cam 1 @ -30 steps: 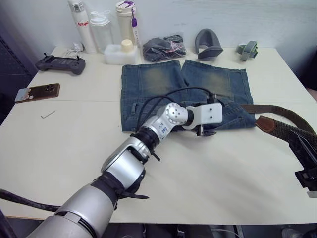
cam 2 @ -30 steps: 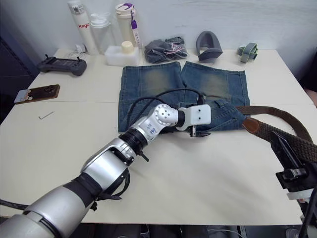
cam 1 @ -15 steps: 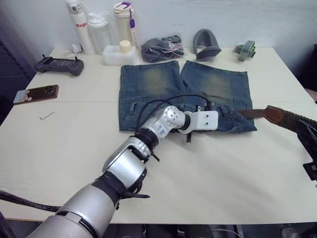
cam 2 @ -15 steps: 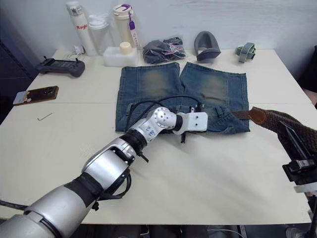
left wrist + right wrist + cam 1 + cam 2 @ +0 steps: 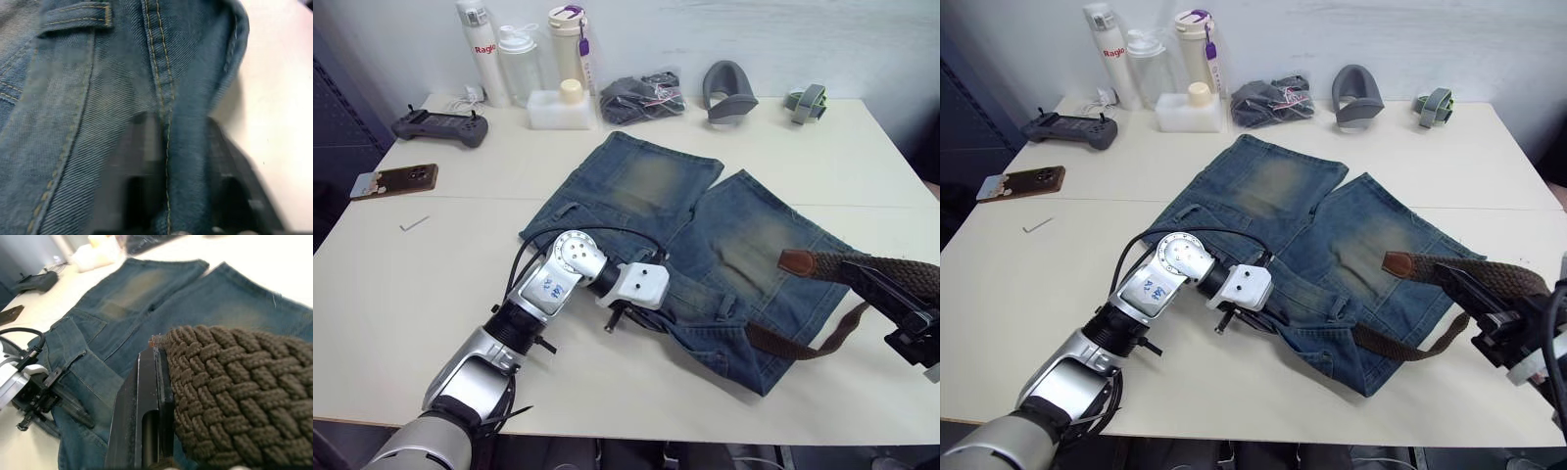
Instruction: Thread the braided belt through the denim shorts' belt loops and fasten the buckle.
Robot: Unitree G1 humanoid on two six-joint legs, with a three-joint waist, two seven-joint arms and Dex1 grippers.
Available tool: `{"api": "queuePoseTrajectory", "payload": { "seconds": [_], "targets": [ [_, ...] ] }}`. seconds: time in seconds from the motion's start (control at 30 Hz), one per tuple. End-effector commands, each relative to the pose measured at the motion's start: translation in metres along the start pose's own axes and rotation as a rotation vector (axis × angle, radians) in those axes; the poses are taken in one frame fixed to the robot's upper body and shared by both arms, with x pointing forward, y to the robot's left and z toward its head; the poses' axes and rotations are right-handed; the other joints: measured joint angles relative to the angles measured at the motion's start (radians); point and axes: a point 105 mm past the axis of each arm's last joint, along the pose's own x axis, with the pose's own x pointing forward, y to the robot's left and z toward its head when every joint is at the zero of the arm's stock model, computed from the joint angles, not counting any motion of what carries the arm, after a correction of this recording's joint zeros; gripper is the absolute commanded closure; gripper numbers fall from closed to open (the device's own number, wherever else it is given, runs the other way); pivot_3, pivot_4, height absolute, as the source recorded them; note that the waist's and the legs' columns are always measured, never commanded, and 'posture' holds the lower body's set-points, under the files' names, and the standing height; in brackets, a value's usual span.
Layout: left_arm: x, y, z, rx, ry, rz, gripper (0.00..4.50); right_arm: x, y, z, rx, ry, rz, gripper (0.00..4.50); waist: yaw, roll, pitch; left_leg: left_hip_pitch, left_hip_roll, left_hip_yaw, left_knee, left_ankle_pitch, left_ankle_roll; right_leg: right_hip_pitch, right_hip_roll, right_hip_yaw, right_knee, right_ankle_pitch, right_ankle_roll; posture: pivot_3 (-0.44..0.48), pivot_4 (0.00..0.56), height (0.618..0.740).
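Observation:
The denim shorts (image 5: 651, 186) lie slanted across the table, legs toward the back and waistband toward the near edge. My left gripper (image 5: 649, 315) is shut on a fold of the waistband (image 5: 188, 161), beside a belt loop (image 5: 73, 19). The braided belt (image 5: 886, 274) is pinched in my shut right gripper (image 5: 904, 308) at the table's right side. Its brown leather tab (image 5: 796, 261) rests over the right leg. A slack loop of belt (image 5: 803, 350) hangs back to the waistband's right end. One black finger (image 5: 146, 421) presses against the weave (image 5: 234, 401). The buckle is out of view.
Bottles (image 5: 519, 61) and a white tub (image 5: 558, 106) line the back edge, with a dark bundle with pink cord (image 5: 641, 96), a grey holder (image 5: 728, 93) and a green strap (image 5: 805, 98). A controller (image 5: 440, 125), a phone (image 5: 393, 180) and a hex key (image 5: 414, 222) lie at the left.
The shorts have swung from square to diagonal and slid toward the near edge, dragged by my left gripper on the waistband. The belt now trails in a loop from the waistband to my right gripper.

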Motion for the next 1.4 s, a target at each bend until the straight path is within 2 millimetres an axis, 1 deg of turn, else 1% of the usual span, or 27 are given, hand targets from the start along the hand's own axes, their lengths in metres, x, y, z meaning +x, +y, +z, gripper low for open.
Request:
{"api": "queuePoseTrajectory", "payload": {
  "seconds": [0.03,0.13,0.17,0.23,0.3,0.37,0.43,0.47,0.53,0.6,0.73,0.8,0.83,0.9,0.97,1.03,1.13,1.2,1.3,1.4],
  "targets": [
    [-0.013,0.005,0.029,-0.034,-0.12,0.023,1.43,0.002,0.011,-0.004,0.047,0.03,-0.021,4.5,0.0,0.0,0.0,0.0,0.0,0.0,0.0,0.0,0.0,0.0,0.0,0.0,0.0,0.0,0.001,0.0,0.15,0.649],
    [-0.047,0.016,0.049,-0.111,-0.232,0.056,0.04,0.002,0.021,-0.021,0.157,0.092,-0.035,4.5,-0.001,-0.002,0.001,0.0,0.0,0.0,0.0,0.001,0.0,0.0,0.0,0.0,0.0,0.001,0.002,0.0,0.15,0.649],
    [-0.058,0.02,0.053,-0.12,-0.248,0.083,0.04,0.002,0.024,-0.027,0.173,0.118,-0.037,4.5,-0.002,-0.002,0.001,0.0,0.0,-0.001,0.0,0.002,-0.001,-0.001,0.0,0.0,0.001,0.001,0.002,0.0,0.15,0.649],
    [-0.071,0.025,0.058,-0.136,-0.274,0.119,0.04,0.004,0.026,-0.035,0.213,0.137,-0.055,4.5,-0.003,-0.001,0.0,0.0,0.0,-0.001,0.0,0.002,-0.001,-0.001,0.0,-0.001,0.002,0.001,0.002,0.0,0.15,0.649],
    [-0.081,0.027,0.061,-0.154,-0.299,0.152,0.04,0.007,0.024,-0.041,0.267,0.143,-0.08,4.5,-0.004,-0.001,0.0,0.0,0.0,-0.001,0.0,0.002,-0.001,-0.001,0.001,-0.001,0.002,0.002,0.004,0.0,0.15,0.649],
    [-0.089,0.029,0.058,-0.169,-0.301,0.194,0.04,0.011,0.022,-0.049,0.31,0.169,-0.103,4.5,-0.004,-0.001,0.0,0.0,0.0,-0.001,0.0,0.002,-0.001,-0.001,0.001,-0.001,0.002,0.002,0.004,0.0,0.15,0.649],
    [-0.091,0.029,0.052,-0.179,-0.282,0.225,0.04,0.015,0.018,-0.053,0.34,0.174,-0.127,4.5,-0.004,-0.002,0.0,0.0,0.0,-0.001,0.0,0.002,-0.001,-0.001,0.001,-0.001,0.002,0.002,0.004,0.0,0.15,0.649],
    [-0.09,0.028,0.05,-0.187,-0.277,0.235,0.04,0.017,0.016,-0.052,0.351,0.164,-0.134,4.5,-0.004,-0.002,0.0,0.0,0.0,-0.001,0.0,0.002,-0.001,-0.001,0.001,-0.001,0.002,0.002,0.004,0.0,0.15,0.649],
    [-0.09,0.024,0.046,-0.207,-0.278,0.244,0.04,0.024,0.016,-0.04,0.408,0.073,-0.13,4.5,-0.004,-0.002,0.0,0.0,0.0,-0.001,0.0,0.002,-0.002,-0.001,0.001,0.0,0.003,0.002,0.004,0.0,0.15,0.649],
    [-0.09,0.021,0.044,-0.223,-0.278,0.253,0.04,0.027,0.015,-0.029,0.389,0.028,-0.124,4.5,-0.003,-0.002,0.0,0.0,0.0,-0.001,0.0,0.002,-0.002,-0.001,0.001,0.0,0.003,0.002,0.004,0.0,0.15,0.649],
    [-0.091,0.017,0.039,-0.254,-0.278,0.278,0.04,0.033,0.006,-0.015,0.349,-0.013,-0.162,4.5,-0.001,-0.002,0.0,0.0,0.0,-0.001,0.001,0.002,-0.002,-0.001,0.0,0.0,0.003,0.002,0.003,0.0,0.15,0.649],
    [-0.091,0.017,0.037,-0.261,-0.275,0.291,0.04,0.038,0.009,-0.01,0.355,-0.033,-0.14,4.5,-0.002,-0.002,0.0,0.0,0.0,-0.001,0.001,0.002,-0.002,-0.001,0.0,0.0,0.003,0.002,0.003,0.0,0.15,0.649],
    [-0.091,0.018,0.037,-0.264,-0.276,0.295,0.04,0.039,0.012,-0.013,0.359,-0.021,-0.128,4.5,-0.003,-0.002,0.0,0.0,0.0,0.0,0.001,0.002,-0.002,-0.002,0.0,0.0,0.004,0.002,0.003,0.0,0.15,0.649],
    [-0.091,0.019,0.036,-0.268,-0.275,0.305,0.04,0.04,0.02,-0.025,0.359,0.041,-0.096,4.5,-0.002,-0.002,0.0,0.0,0.0,-0.001,0.001,0.002,-0.002,-0.002,0.0,0.0,0.004,0.002,0.003,0.0,0.15,0.649],
    [-0.091,0.019,0.034,-0.27,-0.271,0.309,0.04,0.037,0.031,-0.041,0.351,0.125,-0.038,4.5,0.0,-0.002,0.0,0.0,0.0,-0.001,0.001,0.002,-0.002,-0.002,0.0,0.0,0.004,0.001,0.003,0.0,0.15,0.649],
    [-0.091,0.02,0.032,-0.269,-0.257,0.318,0.04,0.033,0.034,-0.05,0.333,0.185,0.003,4.5,0.0,-0.002,0.0,-0.001,0.0,-0.001,0.001,0.002,-0.002,-0.002,0.0,-0.001,0.003,0.001,0.003,0.0,0.15,0.649],
    [-0.091,0.021,0.031,-0.27,-0.254,0.327,0.04,0.028,0.019,-0.06,0.298,0.273,0.008,4.5,-0.002,-0.002,0.0,-0.001,0.0,-0.001,0.001,0.002,-0.002,-0.001,0.0,-0.001,0.003,0.002,0.004,0.0,0.15,0.649],
    [-0.091,0.021,0.03,-0.271,-0.253,0.329,0.04,0.025,0.009,-0.063,0.282,0.313,0.009,4.5,-0.002,-0.004,-0.001,0.0,0.0,-0.001,0.001,0.002,-0.002,-0.001,0.0,-0.001,0.003,0.002,0.004,0.0,0.15,0.649],
    [-0.092,0.019,0.027,-0.276,-0.246,0.339,0.04,0.025,-0.004,-0.053,0.263,0.32,0.051,4.5,-0.001,-0.004,-0.001,0.0,0.0,0.0,0.001,0.002,-0.002,-0.001,0.0,-0.001,0.003,0.002,0.004,0.0,0.15,0.649],
    [-0.093,0.017,0.024,-0.282,-0.238,0.348,0.04,0.026,-0.012,-0.045,0.261,0.322,0.079,4.5,-0.001,-0.005,-0.001,0.0,0.0,-0.001,0.0,0.002,-0.002,-0.001,0.0,-0.001,0.003,0.002,0.003,0.0,0.15,0.649]
  ]
}}
